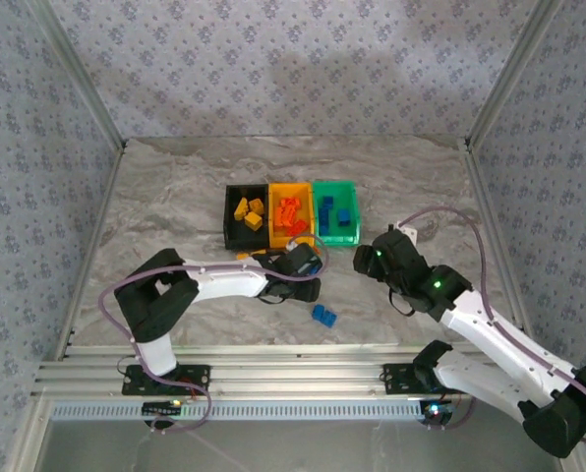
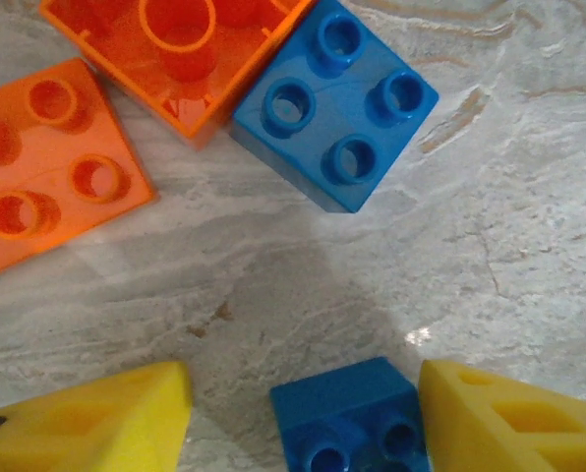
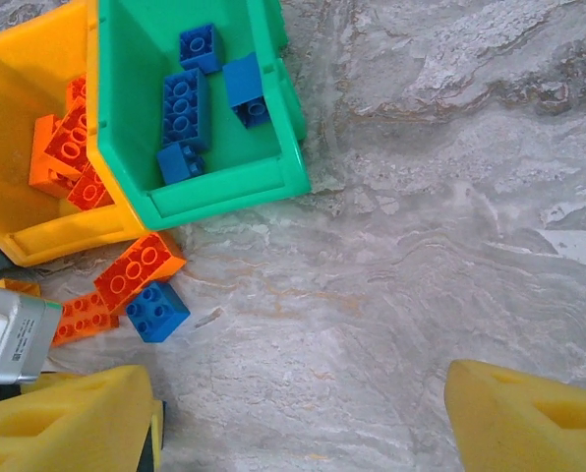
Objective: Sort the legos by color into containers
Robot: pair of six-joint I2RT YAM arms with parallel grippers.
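Observation:
The three containers stand side by side at mid-table: black [image 1: 246, 216] with yellow legos, orange-yellow [image 1: 291, 211] with red-orange legos [image 3: 72, 147], green [image 3: 224, 182] with blue legos [image 3: 185, 103]. My left gripper [image 2: 303, 413] is low over the table just in front of the bins. A small blue lego [image 2: 352, 418] lies between its yellow fingers, against the right finger, with a gap to the left finger [image 2: 126, 423]. Beyond it lie a blue lego [image 2: 337, 103] and two orange legos [image 2: 47, 162]. My right gripper [image 3: 303, 423] hangs open over bare table, right of the green bin.
Another blue lego [image 1: 323, 315] lies on the table nearer the arm bases. A small yellow lego [image 1: 249, 256] lies in front of the black bin. Metal frame posts and patterned walls enclose the table on three sides.

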